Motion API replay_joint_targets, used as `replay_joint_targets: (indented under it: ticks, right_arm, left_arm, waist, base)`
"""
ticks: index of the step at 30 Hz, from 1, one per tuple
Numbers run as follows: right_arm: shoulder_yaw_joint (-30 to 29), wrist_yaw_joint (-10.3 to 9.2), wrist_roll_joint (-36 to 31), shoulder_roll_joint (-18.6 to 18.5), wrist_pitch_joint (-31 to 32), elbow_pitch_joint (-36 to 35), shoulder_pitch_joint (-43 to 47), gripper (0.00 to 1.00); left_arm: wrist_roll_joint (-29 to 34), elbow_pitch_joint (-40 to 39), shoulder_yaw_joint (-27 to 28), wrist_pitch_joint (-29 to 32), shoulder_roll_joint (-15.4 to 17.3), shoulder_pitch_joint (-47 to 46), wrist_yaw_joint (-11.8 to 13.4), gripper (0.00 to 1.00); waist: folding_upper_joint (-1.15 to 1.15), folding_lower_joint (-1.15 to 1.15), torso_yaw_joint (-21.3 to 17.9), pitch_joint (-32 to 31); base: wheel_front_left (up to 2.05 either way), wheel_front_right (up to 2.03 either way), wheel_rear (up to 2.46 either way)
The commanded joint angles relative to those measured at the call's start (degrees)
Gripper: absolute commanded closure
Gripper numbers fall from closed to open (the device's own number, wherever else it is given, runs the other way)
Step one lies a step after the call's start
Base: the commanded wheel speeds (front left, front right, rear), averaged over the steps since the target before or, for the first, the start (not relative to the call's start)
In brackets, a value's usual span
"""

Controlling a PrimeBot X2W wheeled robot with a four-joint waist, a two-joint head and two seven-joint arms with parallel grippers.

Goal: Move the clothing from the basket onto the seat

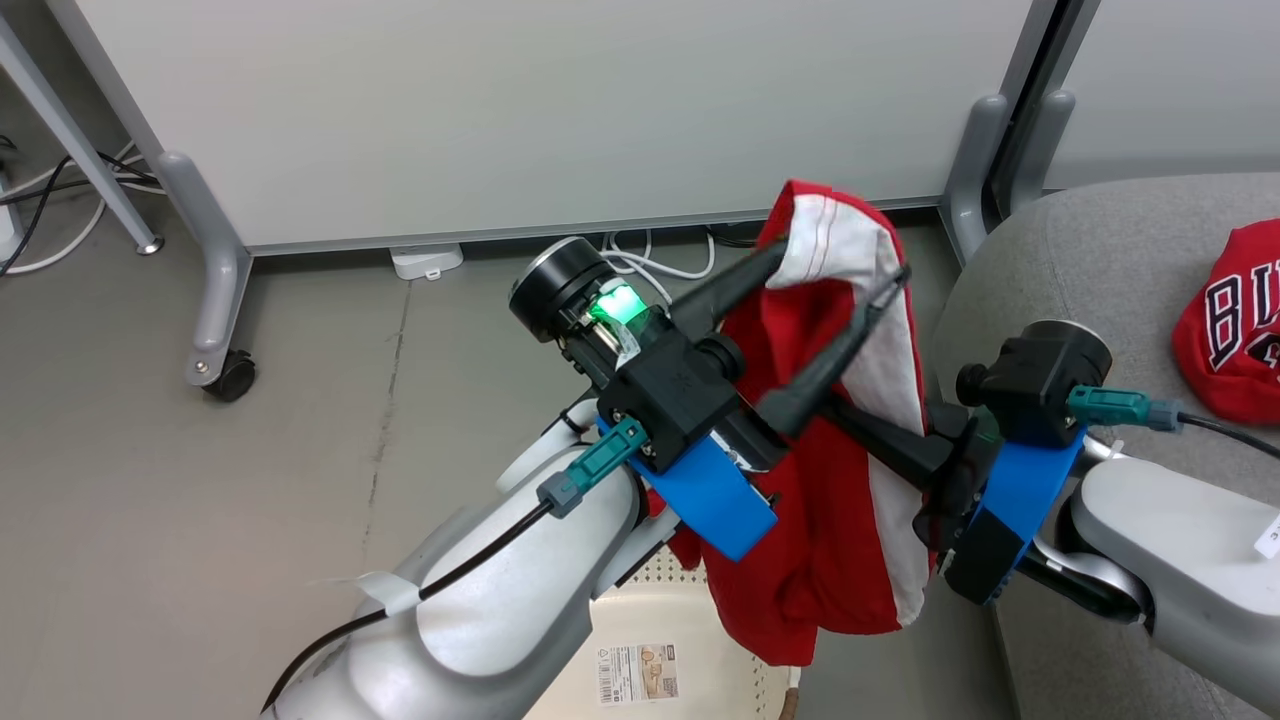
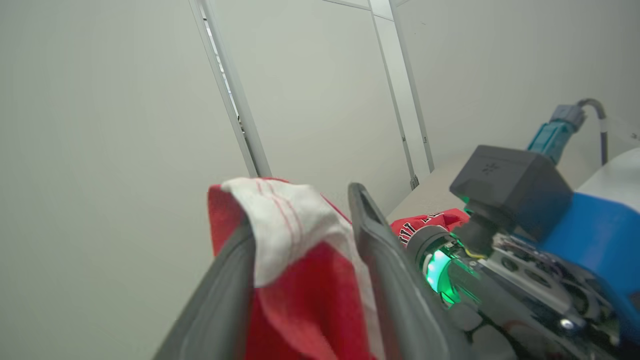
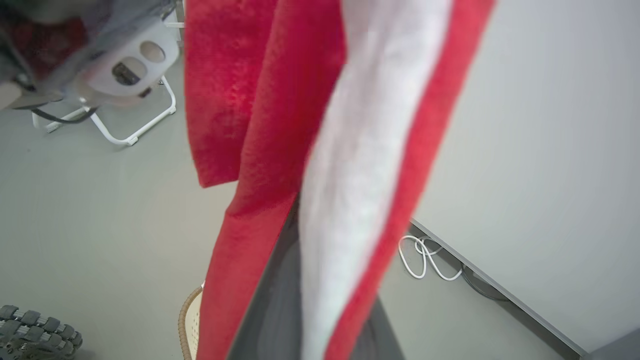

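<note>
The red garment [image 1: 830, 520] is held up over the basket [image 1: 668, 578], just beside the seat [image 1: 1100, 260]; its white band is draped across the left gripper [image 1: 840, 265], whose fingers are spread apart with cloth between them; lower down, the fabric is pinched by the right gripper [image 1: 850, 412], jaws closed tight on it; a second red garment [image 1: 1240, 320], with dark-and-white lettering, is seen lying on the seat, well apart from the basket.
</note>
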Motion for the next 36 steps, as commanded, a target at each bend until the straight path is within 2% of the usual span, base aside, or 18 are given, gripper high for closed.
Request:
replay_joint_targets:
  ticks: [1, 7, 14, 28, 36]
  right_arm:
    - [-0.97, 0.01, 0.09, 0.37, -0.2, -0.1, 0.95, 1.0]
    - [-3.56, 0.01, -0.3, 0.41, -0.2, 0.3, 2.17, 1.0]
    - [-9.84, 0.01, -1.21, 0.7, -0.21, 1.15, 4.7, 1.0]
    - [-24.56, 0.01, -3.93, 2.43, -0.21, 2.04, 13.85, 1.0]
    - [-36.86, 0.01, -6.75, 5.12, -0.21, 1.62, 21.2, 1.0]
  left_arm:
    - [0.35, 0.3, 0.29, -0.19, -0.1, -0.04, -0.03, 0.0]
    - [0.3, 0.93, -0.04, -0.19, -0.18, -0.04, -0.03, 0.0]
    - [0.2, 1.61, -0.33, -0.19, 0.23, 0.92, -0.03, 0.0]
    - [0.74, 1.9, -0.55, -0.18, 1.33, 2.17, -0.03, 0.0]
    - [1.11, 2.06, -0.32, -0.18, 2.65, 3.19, -0.03, 0.0]
  waist:
    - [0.0, 0.0, 0.02, 0.19]
    - [0.0, 0.0, 0.14, 0.71]
    - [0.0, 0.0, -0.46, 1.45]
    - [0.0, 0.0, -4.03, 3.76]
    - [0.0, 0.0, -7.72, 5.61]
  base:
    - [0.0, 0.0, 0.0]
    - [0.0, 0.0, 0.0]
    - [0.0, 0.0, 0.0]
    - [0.0, 0.0, 0.0]
    - [0.0, 0.0, 0.0]
